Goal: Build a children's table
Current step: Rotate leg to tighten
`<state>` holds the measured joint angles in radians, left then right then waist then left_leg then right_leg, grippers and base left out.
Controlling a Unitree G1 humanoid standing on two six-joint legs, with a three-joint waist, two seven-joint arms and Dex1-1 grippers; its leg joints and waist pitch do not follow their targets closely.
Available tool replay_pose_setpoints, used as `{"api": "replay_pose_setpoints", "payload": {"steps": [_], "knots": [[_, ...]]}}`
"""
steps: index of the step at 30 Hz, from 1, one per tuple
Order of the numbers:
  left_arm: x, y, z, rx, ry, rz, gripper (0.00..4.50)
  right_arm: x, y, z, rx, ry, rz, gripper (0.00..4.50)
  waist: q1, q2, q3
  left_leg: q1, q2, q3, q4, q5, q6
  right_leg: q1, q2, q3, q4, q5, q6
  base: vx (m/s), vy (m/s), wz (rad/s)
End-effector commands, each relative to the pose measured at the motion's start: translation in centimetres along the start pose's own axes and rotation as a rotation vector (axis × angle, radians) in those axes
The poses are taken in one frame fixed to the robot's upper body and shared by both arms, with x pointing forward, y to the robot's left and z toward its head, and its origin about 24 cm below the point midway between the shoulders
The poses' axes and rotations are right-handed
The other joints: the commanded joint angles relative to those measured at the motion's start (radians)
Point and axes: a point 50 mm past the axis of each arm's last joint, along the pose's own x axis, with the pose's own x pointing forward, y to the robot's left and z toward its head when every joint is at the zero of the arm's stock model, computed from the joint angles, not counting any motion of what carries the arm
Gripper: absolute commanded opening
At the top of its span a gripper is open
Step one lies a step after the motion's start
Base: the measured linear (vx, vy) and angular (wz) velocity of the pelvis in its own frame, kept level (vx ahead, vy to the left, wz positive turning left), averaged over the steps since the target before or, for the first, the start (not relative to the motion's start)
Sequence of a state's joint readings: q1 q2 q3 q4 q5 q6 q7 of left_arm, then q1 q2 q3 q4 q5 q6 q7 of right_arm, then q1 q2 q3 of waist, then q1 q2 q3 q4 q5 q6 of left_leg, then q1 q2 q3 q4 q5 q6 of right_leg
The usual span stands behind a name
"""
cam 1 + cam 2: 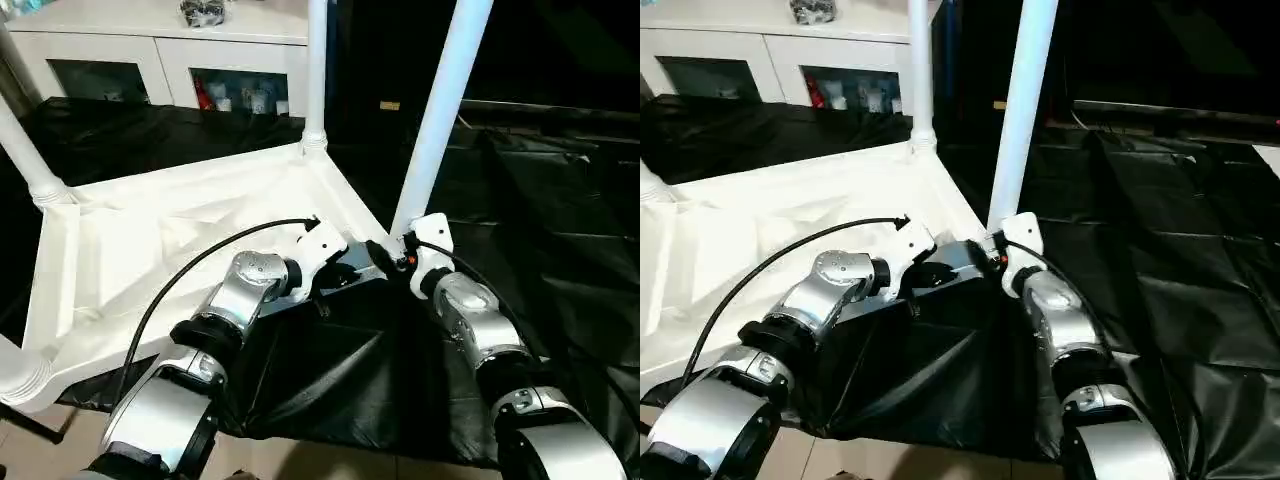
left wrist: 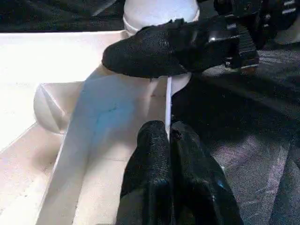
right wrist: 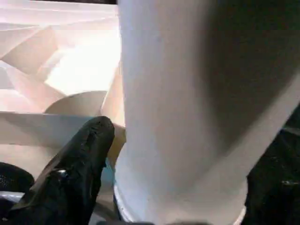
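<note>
The children's table lies upside down: its white ribbed top (image 1: 170, 250) rests on black sheeting. Three white legs (image 1: 441, 110) rise from its corner sockets, and a fourth socket end shows at the near left corner. My left gripper (image 2: 168, 129) is shut on the thin rim (image 2: 168, 101) of the top, close to the near right corner. My right gripper (image 1: 395, 255) straddles the base of the near right leg (image 3: 187, 117). One finger (image 3: 79, 164) stands a little off the leg's side, so the jaws are open. The right gripper's black finger (image 2: 154, 51) also crosses the left wrist view.
A white glass-door cabinet (image 1: 160, 60) stands behind the work. Black plastic sheeting (image 1: 560, 200) covers the surface to the right and hangs over the front edge. A strip of pale floor (image 1: 330, 465) shows below it.
</note>
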<state>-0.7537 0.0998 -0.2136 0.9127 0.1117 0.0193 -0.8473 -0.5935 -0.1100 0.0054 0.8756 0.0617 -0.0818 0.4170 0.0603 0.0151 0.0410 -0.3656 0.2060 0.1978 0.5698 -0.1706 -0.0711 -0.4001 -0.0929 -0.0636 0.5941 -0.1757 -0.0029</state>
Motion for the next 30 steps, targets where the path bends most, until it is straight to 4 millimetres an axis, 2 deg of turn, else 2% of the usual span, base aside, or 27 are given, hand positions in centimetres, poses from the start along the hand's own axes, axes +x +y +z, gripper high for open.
{"api": "replay_pose_setpoints", "payload": {"steps": [1, 3, 5, 7, 8, 9, 10, 12, 16, 18, 21, 22, 25, 30], "knots": [[0.7, -1.0, 1.8, 0.034, -0.110, -0.091, 0.00, 0.8, 4.3, -1.1, -0.026, 0.056, 0.266, 3.91, 0.002, -0.010, -0.055, 0.007, 0.020, -0.014, -0.066, -0.296, 0.049, 0.040, -0.051, 0.034, -0.085, -0.320, -0.194, 0.000, 0.000, 0.00], [-0.2, -1.0, 1.5, 0.047, -0.117, -0.163, 0.00, 0.2, 3.7, -1.0, -0.063, 0.054, 0.344, 3.91, 0.000, -0.011, -0.056, 0.002, 0.021, -0.014, -0.065, -0.277, 0.056, 0.046, -0.051, 0.034, -0.080, -0.293, -0.199, 0.000, 0.000, 0.00], [-0.3, -1.0, 1.5, 0.052, -0.117, -0.171, 0.00, 0.1, 3.7, -1.0, -0.070, 0.053, 0.354, 3.91, -0.002, -0.010, -0.056, 0.003, 0.022, -0.012, -0.064, -0.261, 0.064, 0.044, -0.050, 0.034, -0.078, -0.267, -0.210, 0.000, 0.000, 0.00], [-0.9, -1.0, 1.1, 0.057, -0.107, -0.215, 0.00, -0.5, 3.4, -1.1, -0.087, 0.058, 0.422, 3.91, 0.002, -0.009, -0.058, 0.007, 0.023, -0.010, -0.061, -0.242, 0.069, 0.044, -0.050, 0.035, -0.076, -0.242, -0.224, 0.000, 0.000, 0.00], [-1.5, -1.1, 0.6, 0.059, -0.095, -0.267, 0.00, -1.2, 3.1, -1.1, -0.108, 0.065, 0.508, 3.91, 0.009, -0.011, -0.057, 0.004, 0.026, -0.008, -0.060, -0.223, 0.083, 0.047, -0.048, 0.034, -0.071, -0.207, -0.235, 0.000, 0.000, 0.00], [-1.5, -1.1, 0.6, 0.059, -0.095, -0.267, 0.00, -1.2, 3.1, -1.1, -0.108, 0.065, 0.508, 3.91, 0.010, -0.010, -0.056, 0.003, 0.027, -0.008, -0.060, -0.221, 0.087, 0.047, -0.048, 0.033, -0.070, -0.201, -0.237, 0.000, 0.000, 0.00], [-2.4, -1.2, 0.2, 0.059, -0.086, -0.331, 0.00, -2.3, 2.9, -1.2, -0.128, 0.078, 0.622, 3.91, 0.011, -0.009, -0.056, 0.005, 0.027, -0.007, -0.060, -0.225, 0.089, 0.046, -0.046, 0.032, -0.069, -0.195, -0.241, 0.000, 0.000, 0.00], [-2.8, -1.3, 0.0, 0.055, -0.082, -0.364, 0.00, -2.8, 2.7, -1.2, -0.133, 0.089, 0.675, 3.91, 0.014, -0.008, -0.056, 0.002, 0.030, -0.007, -0.060, -0.225, 0.096, 0.048, -0.047, 0.033, -0.066, -0.183, -0.246, 0.000, 0.000, 0.00], [-3.3, -1.2, -0.3, 0.050, -0.075, -0.394, 0.00, -3.5, 2.6, -1.4, -0.140, 0.114, 0.743, 3.91, 0.018, -0.007, -0.054, 0.007, 0.031, -0.007, -0.063, -0.258, 0.078, 0.043, -0.047, 0.034, -0.069, -0.222, -0.246, 0.000, 0.000, 0.00], [-4.0, -1.2, -0.8, 0.042, -0.056, -0.427, 0.00, -4.2, 2.3, -1.5, -0.137, 0.141, 0.797, 3.91, 0.024, -0.010, -0.054, 0.009, 0.032, -0.007, -0.064, -0.265, 0.069, 0.043, -0.049, 0.036, -0.071, -0.248, -0.240, 0.000, 0.000, 0.00], [-4.6, -1.2, -1.1, 0.033, -0.043, -0.466, 0.00, -4.7, 2.2, -1.6, -0.132, 0.165, 0.842, 3.91, 0.029, -0.011, -0.055, 0.009, 0.032, -0.008, -0.064, -0.250, 0.069, 0.043, -0.049, 0.037, -0.069, -0.240, -0.233, 0.000, 0.000, 0.00], [-5.0, -1.3, -1.2, 0.025, -0.036, -0.492, 0.00, -4.9, 2.1, -1.6, -0.127, 0.177, 0.865, 3.67, 0.029, -0.011, -0.055, 0.009, 0.032, -0.007, -0.064, -0.247, 0.070, 0.042, -0.050, 0.037, -0.069, -0.238, -0.233, 0.000, 0.000, 0.00], [-5.5, -1.5, -1.4, 0.013, -0.024, -0.536, 0.00, -5.3, 2.1, -1.5, -0.118, 0.193, 0.902, 3.54, 0.029, -0.012, -0.057, 0.006, 0.032, -0.008, -0.063, -0.226, 0.072, 0.044, -0.049, 0.036, -0.063, -0.214, -0.241, 0.000, 0.000, 0.00], [-5.8, -1.5, -1.5, 0.011, -0.011, -0.539, 0.00, -5.4, 2.3, -1.4, -0.107, 0.200, 0.929, 3.12, 0.029, -0.011, -0.057, 0.010, 0.031, -0.007, -0.062, -0.224, 0.068, 0.042, -0.049, 0.036, -0.064, -0.202, -0.248, 0.000, 0.000, 0.00]]}}
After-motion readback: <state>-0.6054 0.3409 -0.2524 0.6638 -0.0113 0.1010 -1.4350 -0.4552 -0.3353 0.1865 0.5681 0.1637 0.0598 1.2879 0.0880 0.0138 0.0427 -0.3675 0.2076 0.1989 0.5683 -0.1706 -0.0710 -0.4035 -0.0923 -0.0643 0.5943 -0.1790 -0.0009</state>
